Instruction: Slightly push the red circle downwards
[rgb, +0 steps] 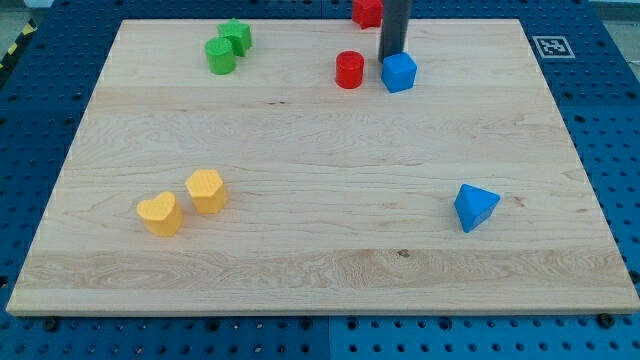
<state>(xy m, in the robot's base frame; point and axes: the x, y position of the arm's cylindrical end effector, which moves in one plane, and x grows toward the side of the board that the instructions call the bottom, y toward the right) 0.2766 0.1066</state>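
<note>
The red circle (349, 70) sat left of our tip (392, 57), among two red, two green, two yellow, two blue blocks; we carried no pincer.

A red block (366, 11) just left of the rod (395, 28) is cut off by the view's top edge, so its shape cannot be told; the rod's upper part is cropped too; my tip (393, 57) seems partly hidden behind the blue block (399, 73).

A pale wooden board (320, 200) lay on a blue perforated table (40, 90) that showed on every side of it. A black-and-white marker tag (552, 46) sat at the board's corner, toward the view's right of my tip (391, 57).
</note>
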